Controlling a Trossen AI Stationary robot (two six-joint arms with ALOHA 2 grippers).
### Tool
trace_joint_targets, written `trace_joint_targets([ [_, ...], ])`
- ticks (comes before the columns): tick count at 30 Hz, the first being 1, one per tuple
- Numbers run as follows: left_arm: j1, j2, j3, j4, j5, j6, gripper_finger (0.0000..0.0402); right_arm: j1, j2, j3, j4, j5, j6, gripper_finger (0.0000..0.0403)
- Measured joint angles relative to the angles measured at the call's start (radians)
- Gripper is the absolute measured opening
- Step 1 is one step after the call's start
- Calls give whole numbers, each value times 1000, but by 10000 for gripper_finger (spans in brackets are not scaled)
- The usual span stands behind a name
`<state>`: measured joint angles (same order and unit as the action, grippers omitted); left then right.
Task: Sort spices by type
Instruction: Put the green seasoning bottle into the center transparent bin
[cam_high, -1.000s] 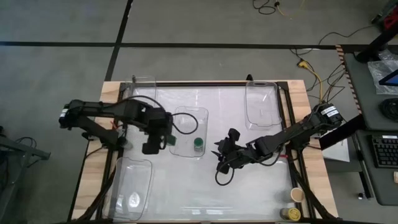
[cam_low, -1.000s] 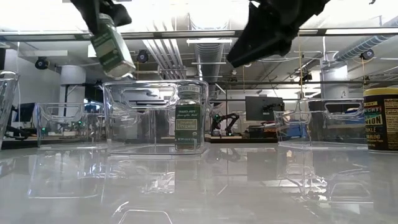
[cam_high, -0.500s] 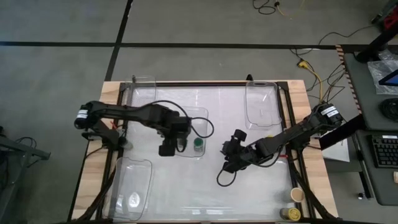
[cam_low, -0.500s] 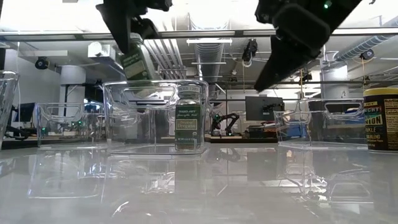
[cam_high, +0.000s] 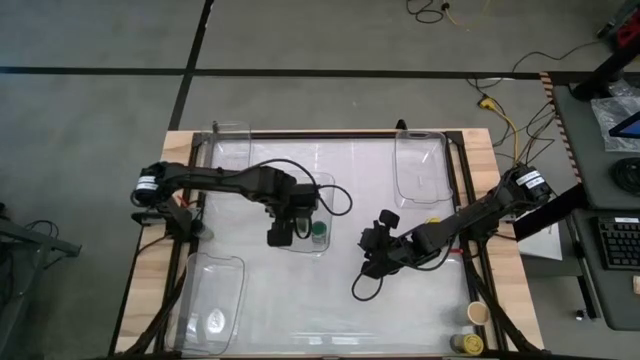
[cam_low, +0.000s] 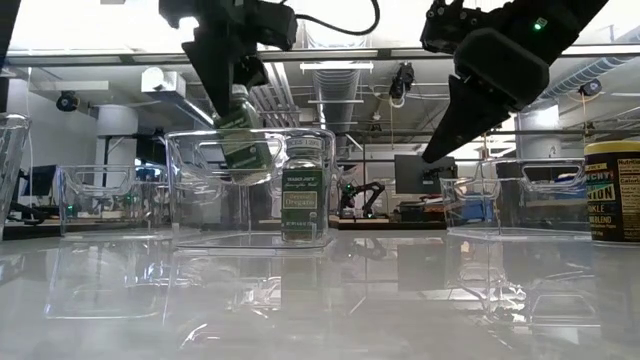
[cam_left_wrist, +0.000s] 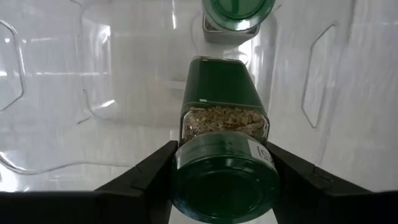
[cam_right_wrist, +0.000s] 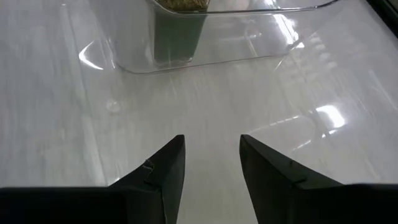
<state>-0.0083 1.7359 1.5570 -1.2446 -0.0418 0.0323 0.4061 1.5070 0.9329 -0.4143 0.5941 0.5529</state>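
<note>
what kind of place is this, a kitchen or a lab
Most likely a robotics lab or workshop, not a kitchen. The table stands on a bare grey floor with loose cables, the low view shows exposed ceiling ducts and a monitor behind, and a keyboard sits on a desk beside it.

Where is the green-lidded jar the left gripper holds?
In the low view the held jar tilts into the middle clear bin, beside the standing green-lidded jar.

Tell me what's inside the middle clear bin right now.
In the middle clear bin, one green-lidded jar stands upright. The left gripper holds a second green-lidded jar tilted, lowered partway in. The arm covers the bin's floor beneath it.
</note>
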Motion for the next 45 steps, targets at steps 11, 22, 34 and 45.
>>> trace_joint_targets([
  [11, 4, 78, -2, 25, 1, 10, 191, 2, 0, -2, 4, 0, -1, 160],
  [22, 4, 121, -2, 31, 53, -16, 192, 2, 0, -2, 7, 0, -2, 140],
  [34, 4, 134, -22, 59, 54, -41, 192, 2, 0, -2, 7, 1, 6, 138],
  [45, 4, 134, -35, 82, 67, -27, 192, 2, 0, -5, 7, 1, 25, 155],
])
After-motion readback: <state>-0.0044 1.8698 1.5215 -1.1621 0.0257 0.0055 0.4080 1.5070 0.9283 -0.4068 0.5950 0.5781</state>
